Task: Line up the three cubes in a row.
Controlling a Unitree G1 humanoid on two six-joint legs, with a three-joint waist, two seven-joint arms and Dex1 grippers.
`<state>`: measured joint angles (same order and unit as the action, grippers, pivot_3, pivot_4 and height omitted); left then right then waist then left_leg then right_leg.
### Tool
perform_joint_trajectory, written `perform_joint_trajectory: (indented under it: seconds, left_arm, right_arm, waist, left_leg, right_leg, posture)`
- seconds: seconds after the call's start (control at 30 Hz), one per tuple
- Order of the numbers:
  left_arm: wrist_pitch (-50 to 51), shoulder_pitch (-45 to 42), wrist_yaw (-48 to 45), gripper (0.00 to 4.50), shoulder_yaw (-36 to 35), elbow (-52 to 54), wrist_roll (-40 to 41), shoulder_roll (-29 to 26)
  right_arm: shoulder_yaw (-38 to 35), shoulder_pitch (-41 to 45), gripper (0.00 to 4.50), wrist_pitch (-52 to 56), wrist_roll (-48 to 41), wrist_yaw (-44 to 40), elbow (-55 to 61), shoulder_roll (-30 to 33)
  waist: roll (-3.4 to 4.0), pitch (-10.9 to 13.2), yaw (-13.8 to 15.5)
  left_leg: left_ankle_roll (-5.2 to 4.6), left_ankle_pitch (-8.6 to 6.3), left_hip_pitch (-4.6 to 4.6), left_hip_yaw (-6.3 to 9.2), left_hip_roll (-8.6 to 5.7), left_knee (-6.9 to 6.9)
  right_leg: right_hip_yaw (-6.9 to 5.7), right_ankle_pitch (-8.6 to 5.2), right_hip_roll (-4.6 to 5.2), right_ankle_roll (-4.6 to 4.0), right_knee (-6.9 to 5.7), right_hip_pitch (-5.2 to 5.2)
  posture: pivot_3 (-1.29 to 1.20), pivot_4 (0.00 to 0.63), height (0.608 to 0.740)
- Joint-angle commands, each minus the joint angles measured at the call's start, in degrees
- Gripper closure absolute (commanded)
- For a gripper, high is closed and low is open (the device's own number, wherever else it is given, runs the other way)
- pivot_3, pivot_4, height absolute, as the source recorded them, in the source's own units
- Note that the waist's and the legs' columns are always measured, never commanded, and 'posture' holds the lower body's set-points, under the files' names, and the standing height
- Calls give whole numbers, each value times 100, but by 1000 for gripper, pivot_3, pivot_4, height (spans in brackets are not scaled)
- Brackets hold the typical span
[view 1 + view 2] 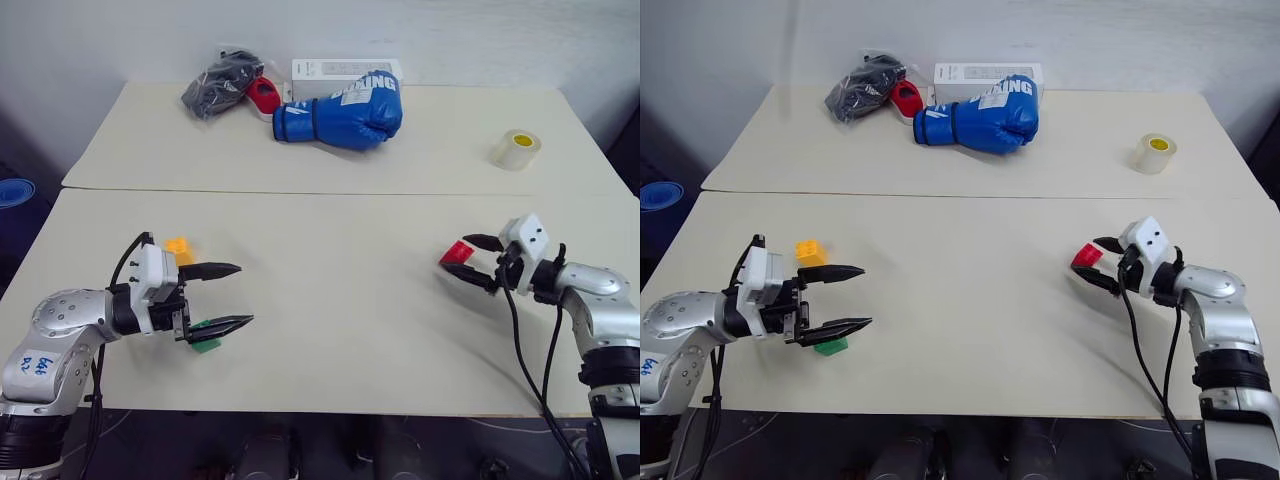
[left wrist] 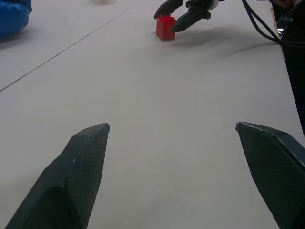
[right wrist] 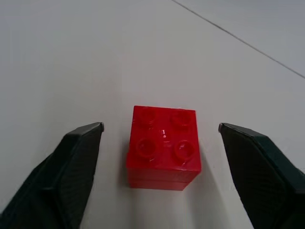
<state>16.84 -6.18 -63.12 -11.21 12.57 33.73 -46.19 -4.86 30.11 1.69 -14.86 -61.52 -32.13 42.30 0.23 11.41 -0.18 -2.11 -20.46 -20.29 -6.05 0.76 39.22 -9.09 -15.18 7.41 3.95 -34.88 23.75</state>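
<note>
pale bench [image 1: 330,330] in two joined slabs, wall behind. at right of frame, right tool [image 1: 472,258] straddling red cube [image 1: 456,251], fingers apart with gaps either side, set for a grasp. at lower left, left tool [image 1: 232,295] wide apart, empty, between orange-yellow cube [image 1: 179,248] and green cube [image 1: 206,344]. across the top: boxing glove [image 1: 342,113], black bag [image 1: 220,82], tape roll [image 1: 516,149], well clear of any row.
</note>
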Motion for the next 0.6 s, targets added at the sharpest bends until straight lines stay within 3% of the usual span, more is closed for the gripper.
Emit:
perform_joint_trajectory:
  seconds: [0.03, 0.13, 0.17, 0.37, 0.6]
  left_arm:
    - [-5, -66, -8, 0, -33, 145, 4, -3]
    - [-23, -70, -33, 0, -38, 112, -11, -13]
    - [-31, -68, -42, 0, -41, 102, -22, -21]
    - [-64, -110, -91, 0, -34, 24, -68, -24]
    - [-23, -139, -69, 0, -33, 49, -93, -24]
  right_arm:
    - [-101, 176, 1916, -383, -102, -390, -124, 2]
    - [-110, 129, 2955, -495, -421, -1090, 171, -31]
    - [-19, 84, 3030, -481, -519, -1399, 466, -13]
    - [920, 222, 3025, -416, -372, -2543, 1555, -67]
    - [1441, 842, 3025, -1240, 230, -2678, 228, -566]
  waist:
    - [0, 0, -1]
    - [0, 0, -1]
    - [0, 0, -1]
    - [0, 0, -9]
    - [0, 0, 9]
  left_leg:
    - [1, 1, 0, 0, 0, 0]
    - [5, 3, 1, 3, 2, 0]
    - [5, 3, 1, 3, 2, 0]
    - [9, 2, 6, 5, 5, 0]
    - [8, 3, 3, 8, 2, 1]
  right_leg:
    - [0, 0, 0, 0, -2, 0]
    - [-1, 0, -1, 0, -3, 0]
    - [-1, 0, -1, 0, -4, 0]
    - [0, 0, -2, 0, -7, -1]
    - [-4, 0, 0, -1, -4, -1]
  posture:
    - [0, 150, 740]
    - [0, 150, 740]
    - [0, 150, 740]
    - [0, 150, 740]
    - [0, 150, 740]
